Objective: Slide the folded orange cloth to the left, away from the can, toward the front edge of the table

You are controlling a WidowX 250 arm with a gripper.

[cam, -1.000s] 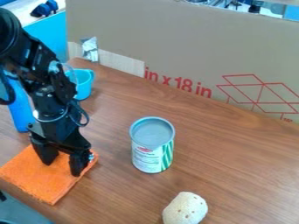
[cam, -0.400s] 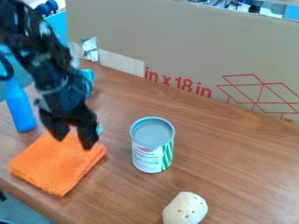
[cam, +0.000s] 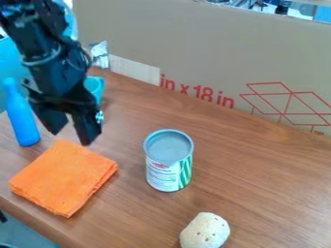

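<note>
In the camera view, you've got the tool [cam: 71, 138] upper L, hanging fingers-down w/ a clear gap btwn its two fingers, so it's open approx. partway, w/ nothing in its grip. It's nearest the orange cloth [cam: 63, 177], just above the cloth's far corner & apart from it. The cloth lies folded flat on the worktop [cam: 259, 169], lower L, nr the front edge, its layers visible along the R side. On your L, the blue bottle [cam: 22, 118] stands upright just beyond the cloth. Behind the tool you can see part of a teal cup [cam: 96, 86]. To the R of the cloth, approx. mid-view, a can [cam: 169, 169] w/ a white & green label stands upright. Closer to you, at the bottom edge, is a pale, rounded item [cam: 205, 231] w/ dark spots. A cardboard panel [cam: 213, 48] w/ red print stands along the back, w/ a silvery scrap [cam: 100, 54] nr its L end.
</note>
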